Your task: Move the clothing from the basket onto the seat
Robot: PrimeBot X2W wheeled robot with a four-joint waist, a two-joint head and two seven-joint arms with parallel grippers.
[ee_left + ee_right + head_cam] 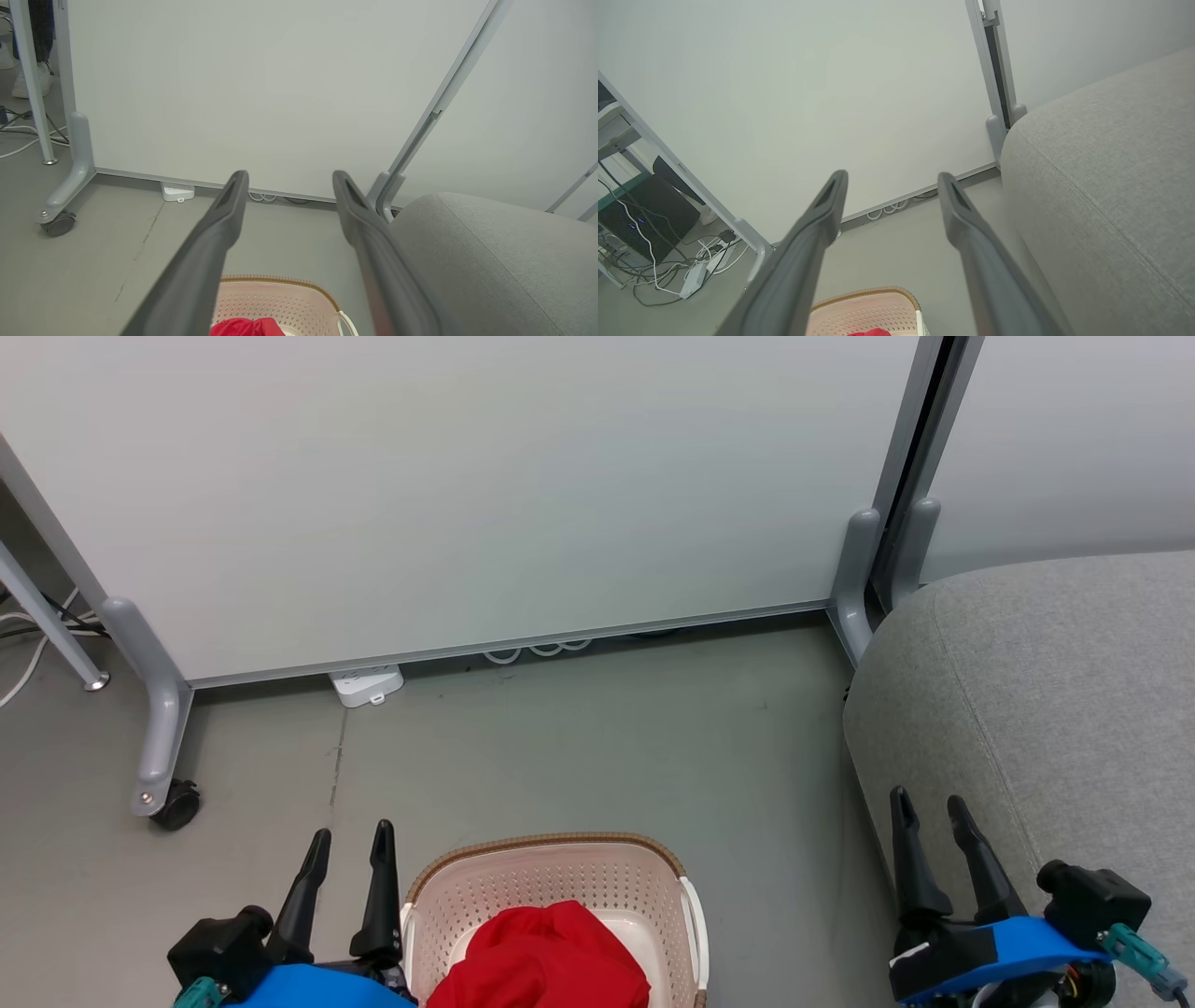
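The cream perforated basket (560, 882) with its brown rim stands on the floor at the bottom centre of the head view, with red clothing (546, 957) bunched inside it. My left gripper (352, 835) is open just left of the basket, fingers apart and empty. At the lower right my right gripper (929, 803) is open too, beside the front of the grey seat (1055, 691). The left wrist view shows the basket (280, 298), a bit of red clothing (245, 327) and the seat (486, 266). The right wrist view shows the basket (864, 312) and the seat (1101, 186).
A white partition panel (467, 495) on grey wheeled feet (163, 747) closes off the back. A white power strip (366, 683) and cables lie at its base. Grey floor (597, 747) spreads between panel, basket and seat. More cables and a dark box (644, 214) sit far left.
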